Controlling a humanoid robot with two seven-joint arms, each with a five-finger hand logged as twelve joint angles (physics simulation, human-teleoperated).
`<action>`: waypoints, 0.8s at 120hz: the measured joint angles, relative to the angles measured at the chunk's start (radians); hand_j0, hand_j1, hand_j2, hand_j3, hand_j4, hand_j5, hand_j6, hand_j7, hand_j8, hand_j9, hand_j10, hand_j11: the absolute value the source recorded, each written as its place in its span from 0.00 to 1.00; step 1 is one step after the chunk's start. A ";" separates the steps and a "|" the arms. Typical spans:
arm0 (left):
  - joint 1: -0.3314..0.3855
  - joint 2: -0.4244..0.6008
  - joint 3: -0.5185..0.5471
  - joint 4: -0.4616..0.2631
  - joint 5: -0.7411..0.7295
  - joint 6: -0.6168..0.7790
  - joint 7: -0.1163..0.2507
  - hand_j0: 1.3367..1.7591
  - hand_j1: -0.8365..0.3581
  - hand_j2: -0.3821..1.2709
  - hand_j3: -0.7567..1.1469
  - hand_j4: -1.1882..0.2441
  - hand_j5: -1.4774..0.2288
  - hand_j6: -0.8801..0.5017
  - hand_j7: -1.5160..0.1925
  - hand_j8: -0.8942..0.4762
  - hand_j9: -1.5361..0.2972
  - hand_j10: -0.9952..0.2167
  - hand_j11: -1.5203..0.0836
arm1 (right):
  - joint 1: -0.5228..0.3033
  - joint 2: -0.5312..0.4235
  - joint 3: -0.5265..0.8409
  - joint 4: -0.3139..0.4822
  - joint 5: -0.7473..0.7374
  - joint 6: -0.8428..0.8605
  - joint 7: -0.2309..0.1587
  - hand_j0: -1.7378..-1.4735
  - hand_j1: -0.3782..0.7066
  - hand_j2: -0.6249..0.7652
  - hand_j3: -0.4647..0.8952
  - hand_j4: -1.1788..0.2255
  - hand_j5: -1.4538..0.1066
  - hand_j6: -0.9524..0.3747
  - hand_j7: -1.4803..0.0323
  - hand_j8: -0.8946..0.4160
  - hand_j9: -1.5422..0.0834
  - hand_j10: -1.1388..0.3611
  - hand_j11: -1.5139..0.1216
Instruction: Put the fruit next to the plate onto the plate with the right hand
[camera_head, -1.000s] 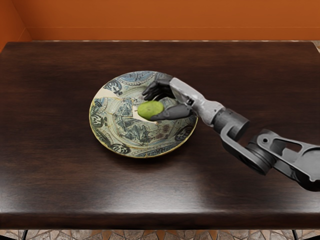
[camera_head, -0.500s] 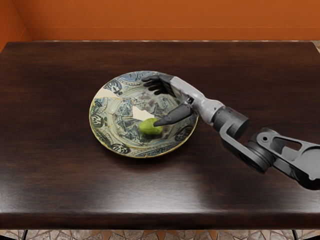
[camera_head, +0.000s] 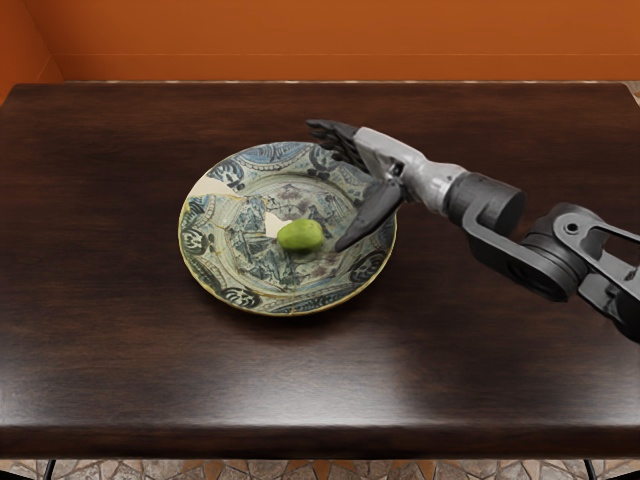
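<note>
On the round blue-patterned ceramic plate (camera_head: 230, 262) sits a small green fruit (camera_head: 300, 235); right hand (camera_head: 362, 178) hovers beside it, fingers spread, holding nothing.

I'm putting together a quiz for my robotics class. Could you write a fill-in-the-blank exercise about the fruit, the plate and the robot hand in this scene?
1. The small green oval fruit lies ____ the round patterned ceramic plate, not beside it.
2. The grey robot hand belongs to the arm that enters from the picture's ____ edge.
3. Its fingers are spread and hold ____.

Missing words: on; right; nothing.
</note>
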 joint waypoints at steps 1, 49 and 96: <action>0.000 0.000 0.000 0.000 0.000 0.000 0.000 0.76 0.99 0.23 0.40 0.83 0.87 0.64 0.89 0.65 0.84 0.82 0.95 | 0.000 -0.001 0.006 0.001 0.001 0.010 -0.007 0.30 0.08 0.45 0.34 0.80 0.89 0.68 0.94 0.65 0.91 0.73 0.89; 0.046 0.000 0.001 -0.002 -0.012 -0.009 0.001 0.76 0.99 0.23 0.40 0.83 0.87 0.64 0.89 0.65 0.84 0.82 0.95 | -0.005 -0.205 0.204 -0.032 0.341 0.528 -0.136 0.30 0.05 0.45 0.34 0.82 0.91 0.70 0.96 0.67 0.93 0.75 0.91; 0.065 0.000 0.002 -0.006 -0.013 -0.009 0.003 0.76 0.99 0.23 0.40 0.83 0.87 0.64 0.89 0.65 0.84 0.82 0.95 | -0.039 -0.361 0.220 -0.243 0.535 0.583 -0.133 0.30 0.04 0.45 0.34 0.83 0.92 0.71 0.97 0.67 0.94 0.75 0.91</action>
